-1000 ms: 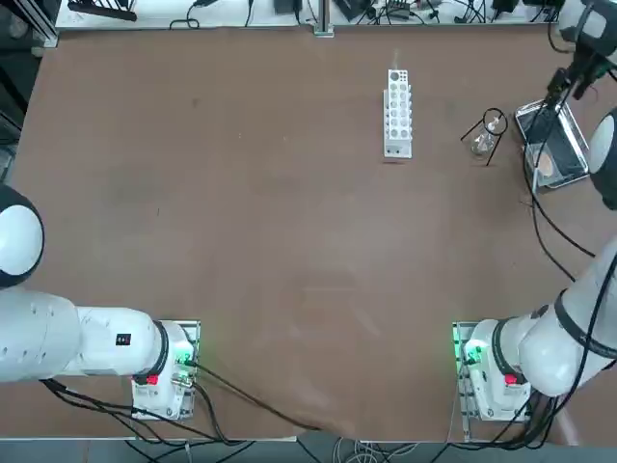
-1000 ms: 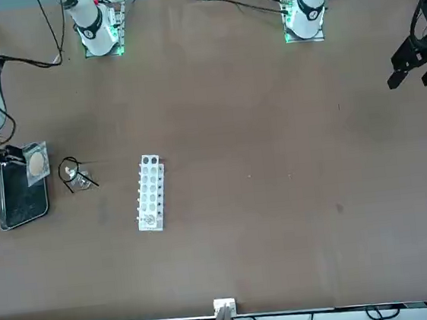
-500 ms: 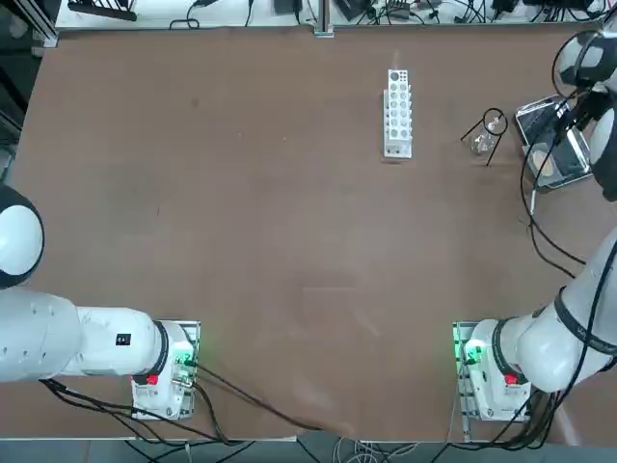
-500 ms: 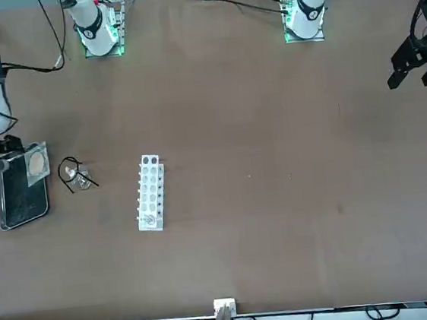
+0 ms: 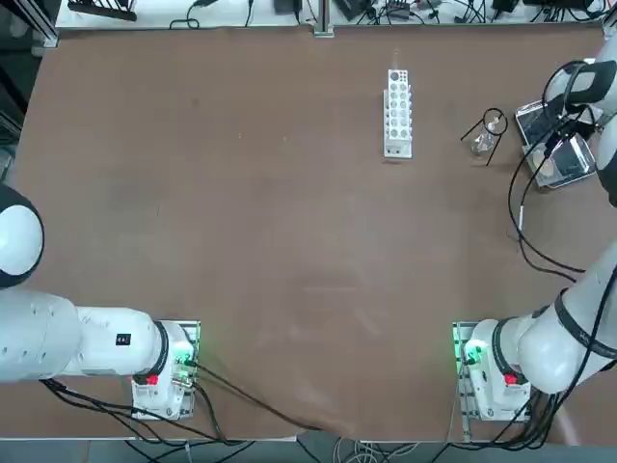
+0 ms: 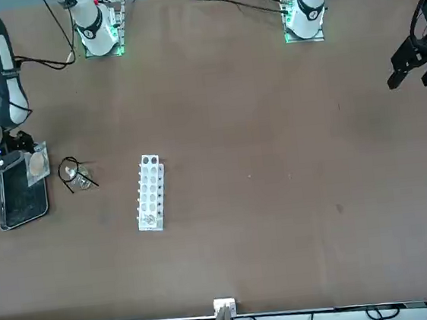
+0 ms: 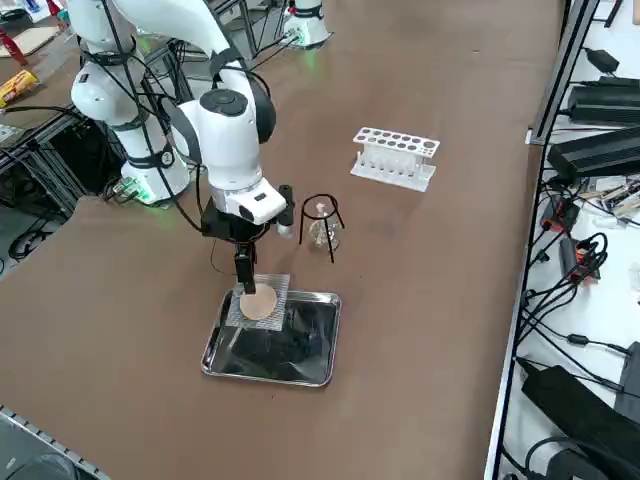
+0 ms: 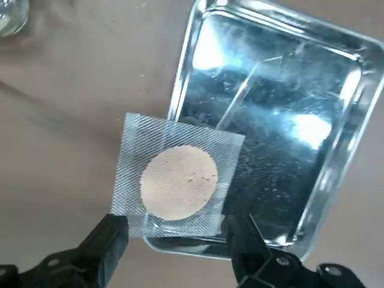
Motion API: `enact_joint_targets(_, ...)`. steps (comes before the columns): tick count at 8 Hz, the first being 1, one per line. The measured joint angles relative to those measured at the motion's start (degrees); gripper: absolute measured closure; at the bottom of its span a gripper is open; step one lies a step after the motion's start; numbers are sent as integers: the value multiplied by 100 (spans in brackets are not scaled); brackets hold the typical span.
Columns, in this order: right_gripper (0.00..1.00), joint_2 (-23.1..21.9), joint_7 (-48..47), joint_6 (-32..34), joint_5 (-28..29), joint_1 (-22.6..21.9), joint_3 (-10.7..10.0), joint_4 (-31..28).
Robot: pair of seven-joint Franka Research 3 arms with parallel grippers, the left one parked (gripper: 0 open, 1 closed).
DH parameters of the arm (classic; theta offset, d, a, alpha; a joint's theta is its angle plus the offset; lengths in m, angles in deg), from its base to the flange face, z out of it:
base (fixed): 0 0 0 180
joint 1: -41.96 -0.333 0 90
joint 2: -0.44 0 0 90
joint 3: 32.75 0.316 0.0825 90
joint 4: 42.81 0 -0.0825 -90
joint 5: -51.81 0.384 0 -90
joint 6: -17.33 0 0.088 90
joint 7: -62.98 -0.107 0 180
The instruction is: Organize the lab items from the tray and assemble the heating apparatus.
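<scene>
The grey gauze mat (image 8: 178,182) with its beige disc lies tilted over one corner of the shiny metal tray (image 8: 288,144), overhanging the rim toward the table. My right gripper (image 8: 177,243) hovers over the mat's edge, open, one finger at each side and nothing held. From the side, the gripper (image 7: 245,278) points straight down at the mat (image 7: 260,302) on the tray (image 7: 300,372). The black wire tripod (image 7: 320,207) stands on the table beside the tray with the clear glass burner (image 7: 320,234) between its legs.
The white test tube rack (image 7: 393,157) stands further along the table, beyond the tripod. The tray (image 5: 576,154) sits close to the table's right edge. Cables and black boxes (image 7: 600,150) lie off the far edge.
My right gripper has come down and now stands over the mat. The mat, tripod and burner have not moved.
</scene>
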Motion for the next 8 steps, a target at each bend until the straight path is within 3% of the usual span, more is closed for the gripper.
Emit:
enact_joint_targets(2,0,-69,0,-263,0,-174,15,-269)
enact_joint_targets(5,1,-46,-685,-1225,5,-327,37,-868)
enact_joint_targets(8,1,237,-1493,-1296,4,-456,42,-938)
